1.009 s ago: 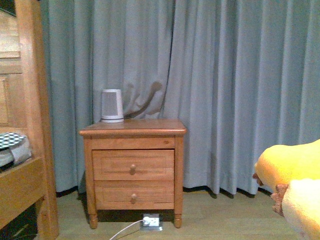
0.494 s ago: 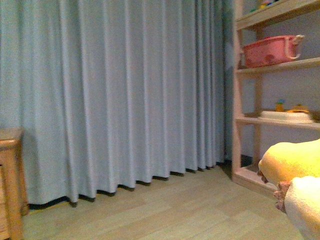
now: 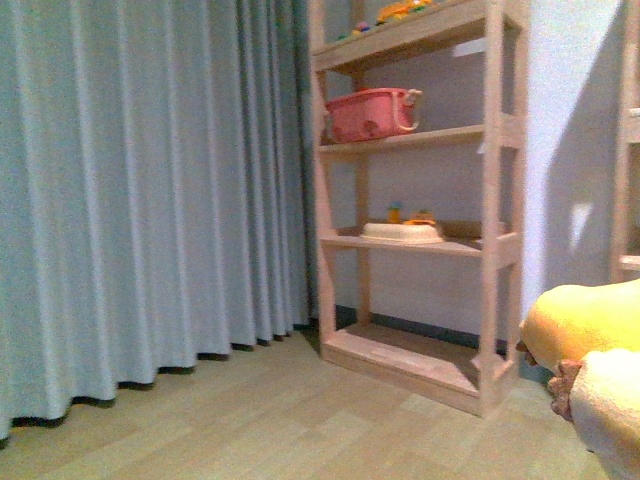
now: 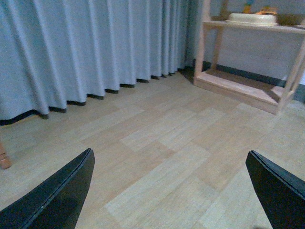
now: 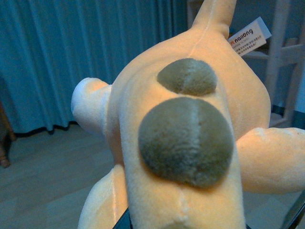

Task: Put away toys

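A second ago a small wooden cabinet was seen in front of the curtain [image 3: 130,200]. Now the cabinet is gone from the front view. A tall wooden shelf [image 3: 500,240] is seen right of the middle. Half a second ago only the edge of that shelf was seen, at the right side. A pink basket [image 3: 370,113] is seen on an upper board, and a white tray [image 3: 402,232] on the board below it. The toy [image 3: 590,340] has stayed in the same spot, at the lower right corner of the front view.

The toy is held up off the floor [image 3: 300,420] by the right gripper [image 5: 209,222]. The right wrist view is almost filled by the toy's orange-yellow body, with two round grey patches [image 5: 186,140] and a white tag [image 5: 248,39]. Only thin dark bits of the gripper are seen at the bottom edge. How wide it is spread around the toy cannot be told.

The left gripper [image 4: 169,160] is spread wide. Its two black fingers [image 4: 57,195] are seen well apart, and nothing is held between them. Bare floor is seen under it, with the curtain and the shelf's lowest boards beyond.
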Motion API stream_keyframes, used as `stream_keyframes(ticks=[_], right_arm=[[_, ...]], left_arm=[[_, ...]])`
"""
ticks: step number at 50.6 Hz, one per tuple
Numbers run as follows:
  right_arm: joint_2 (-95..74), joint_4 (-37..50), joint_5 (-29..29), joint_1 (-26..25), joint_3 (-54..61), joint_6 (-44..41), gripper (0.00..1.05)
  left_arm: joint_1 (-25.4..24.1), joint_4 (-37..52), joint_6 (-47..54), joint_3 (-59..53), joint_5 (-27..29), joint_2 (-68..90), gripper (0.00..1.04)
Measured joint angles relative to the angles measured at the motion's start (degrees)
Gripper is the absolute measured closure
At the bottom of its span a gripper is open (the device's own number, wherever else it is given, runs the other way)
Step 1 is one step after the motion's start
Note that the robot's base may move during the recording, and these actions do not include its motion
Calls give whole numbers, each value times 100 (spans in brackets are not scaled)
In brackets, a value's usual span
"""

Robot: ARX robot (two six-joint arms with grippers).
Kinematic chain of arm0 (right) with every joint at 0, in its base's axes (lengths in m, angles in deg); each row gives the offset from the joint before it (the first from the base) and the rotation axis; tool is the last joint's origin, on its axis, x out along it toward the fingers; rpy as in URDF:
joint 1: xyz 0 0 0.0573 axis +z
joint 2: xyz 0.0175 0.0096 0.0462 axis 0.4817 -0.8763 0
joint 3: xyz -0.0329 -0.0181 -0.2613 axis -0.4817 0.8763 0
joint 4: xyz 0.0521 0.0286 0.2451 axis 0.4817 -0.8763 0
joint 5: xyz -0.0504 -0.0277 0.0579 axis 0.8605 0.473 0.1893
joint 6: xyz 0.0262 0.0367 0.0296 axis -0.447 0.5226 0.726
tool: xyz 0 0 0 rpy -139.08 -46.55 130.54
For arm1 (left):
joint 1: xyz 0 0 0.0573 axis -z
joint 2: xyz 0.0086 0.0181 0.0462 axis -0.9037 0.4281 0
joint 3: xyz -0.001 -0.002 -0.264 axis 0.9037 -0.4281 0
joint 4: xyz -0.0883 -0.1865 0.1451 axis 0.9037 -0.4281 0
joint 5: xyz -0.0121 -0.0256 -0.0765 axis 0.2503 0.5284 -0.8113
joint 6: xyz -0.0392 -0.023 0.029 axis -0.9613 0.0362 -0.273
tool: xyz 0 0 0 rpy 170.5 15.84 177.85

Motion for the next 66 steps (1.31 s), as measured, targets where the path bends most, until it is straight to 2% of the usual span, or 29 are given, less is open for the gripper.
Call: stream_keyframes(ticks=[66], right_arm=[[4, 0, 44, -9, 0, 2, 97]], left_arm=[[13, 2, 4, 0, -37, 11, 6]])
